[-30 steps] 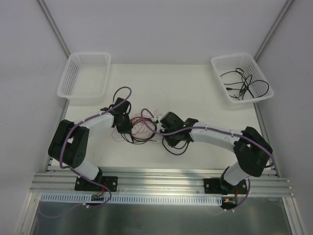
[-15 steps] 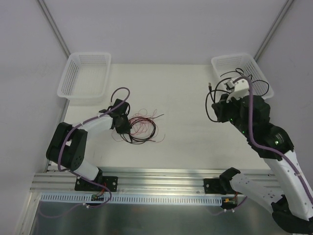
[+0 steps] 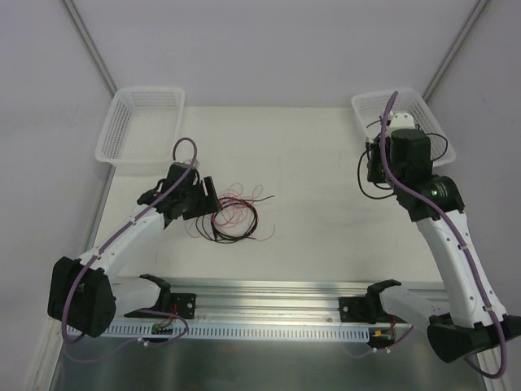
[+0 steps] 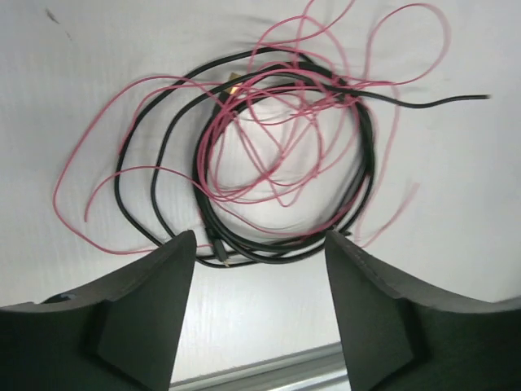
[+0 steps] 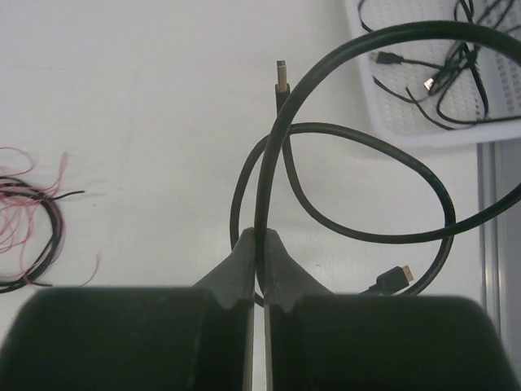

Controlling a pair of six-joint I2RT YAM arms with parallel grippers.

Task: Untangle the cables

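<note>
Overhead and wrist views. The left fingers [image 3: 205, 195] stood apart just beside the tangled bundle [image 4: 277, 163] of black cord and fine red wires. The bundle lay coiled on the white bench [image 3: 326, 179], gripped by nothing. The right fingers [image 5: 248, 261] were clamped together on a separate black cable [image 5: 259, 195], which hung in loops above the bench near the right basket [image 3: 366, 102]. Further black cords [image 5: 444, 77] lay inside that basket.
</note>
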